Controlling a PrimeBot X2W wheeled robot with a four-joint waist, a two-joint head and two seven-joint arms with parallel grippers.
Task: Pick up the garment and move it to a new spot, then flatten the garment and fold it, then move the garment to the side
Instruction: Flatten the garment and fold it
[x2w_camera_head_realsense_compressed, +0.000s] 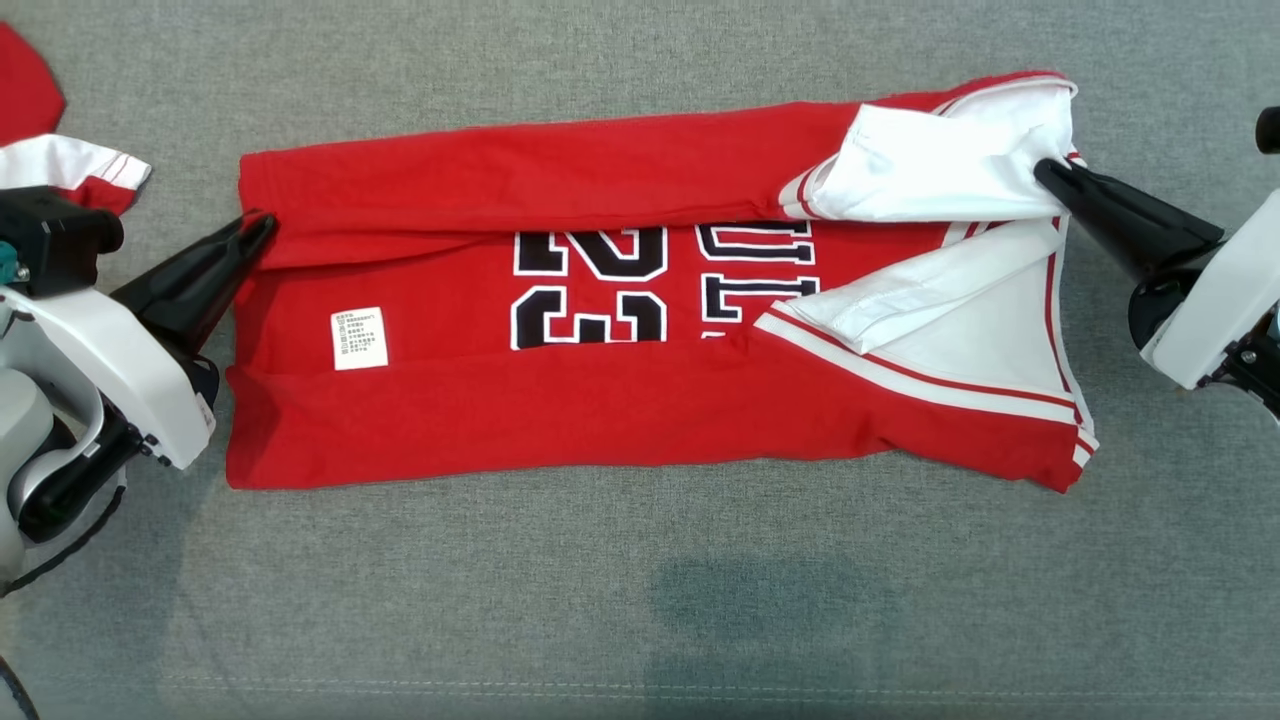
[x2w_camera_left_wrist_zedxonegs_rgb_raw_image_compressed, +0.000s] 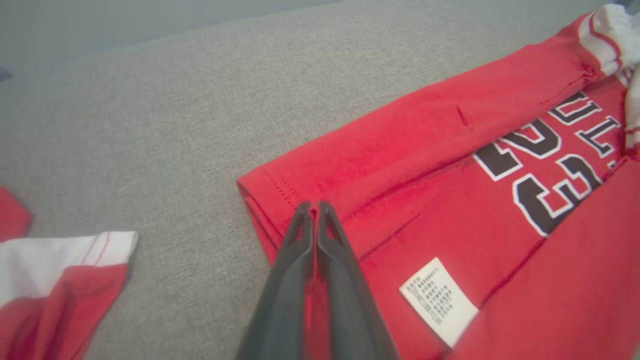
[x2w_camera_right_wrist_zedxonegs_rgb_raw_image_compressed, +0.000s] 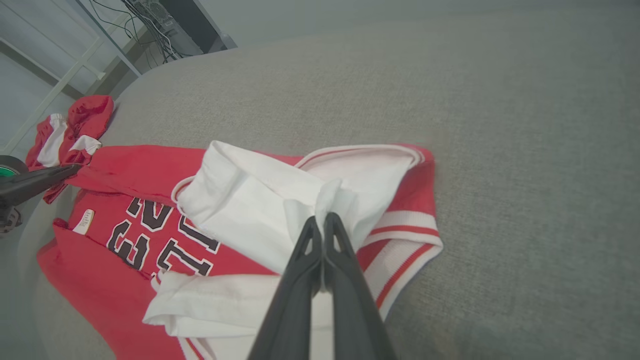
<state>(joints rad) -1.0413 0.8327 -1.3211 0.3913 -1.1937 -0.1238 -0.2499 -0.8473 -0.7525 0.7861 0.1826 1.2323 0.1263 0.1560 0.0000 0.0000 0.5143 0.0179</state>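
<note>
Evidently limp and light, the red-and-white knit jersey (x2w_camera_head_realsense_compressed: 620, 420) took end grips: my left gripper (x2w_camera_head_realsense_compressed: 262, 228) clenched its red hem (x2w_camera_left_wrist_zedxonegs_rgb_raw_image_compressed: 280, 192), right gripper (x2w_camera_head_realsense_compressed: 1045, 170) its white sleeve (x2w_camera_right_wrist_zedxonegs_rgb_raw_image_compressed: 260, 200).

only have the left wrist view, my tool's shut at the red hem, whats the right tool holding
observer: The right tool is shut on a bunch of white sleeve at the garment's opposite end.
operator: is that end squared off
observer: No, in the head view its lower edge slants out to a red corner.
operator: whats in the background
observer: The right wrist view shows a metal frame and cables behind.
</note>
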